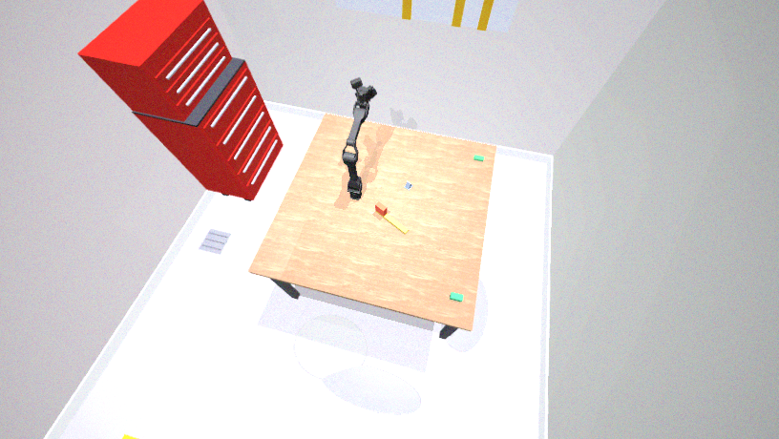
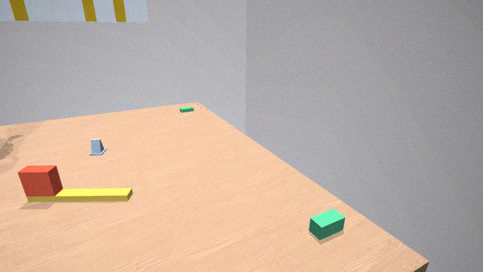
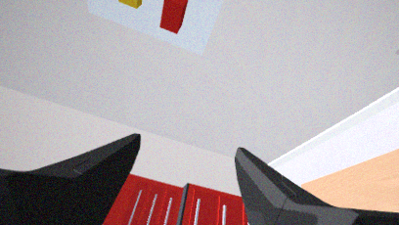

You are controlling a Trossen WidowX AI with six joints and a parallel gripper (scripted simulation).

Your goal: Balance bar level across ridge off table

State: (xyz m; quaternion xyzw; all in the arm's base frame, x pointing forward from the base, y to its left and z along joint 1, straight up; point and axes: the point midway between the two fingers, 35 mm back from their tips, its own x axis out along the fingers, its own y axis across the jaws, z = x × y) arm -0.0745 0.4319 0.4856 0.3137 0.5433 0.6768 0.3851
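The yellow bar [image 1: 396, 224] [image 2: 95, 193] lies flat on the table [image 1: 326, 250] [image 2: 209, 168], with a red block [image 1: 380, 209] [image 2: 38, 183] on top of one end. The small blue-grey ridge [image 1: 408, 185] [image 2: 96, 146] stands apart from it, farther back in the exterior view. Nothing rests on the ridge. My gripper [image 1: 364, 88] [image 3: 189, 147] is open and empty. It is held up beyond the table's far edge in the top view, far from the bar and ridge. It is out of view in the exterior view. Neither bar nor ridge shows in the wrist view.
One green block [image 1: 478, 157] [image 2: 186, 109] lies near the far right table corner, another [image 1: 456, 297] [image 2: 327, 223] near the near right corner. A tall red tool cabinet [image 1: 179, 109] [image 3: 215, 210] stands left of the table. The arm's base is on the table, close to the red block.
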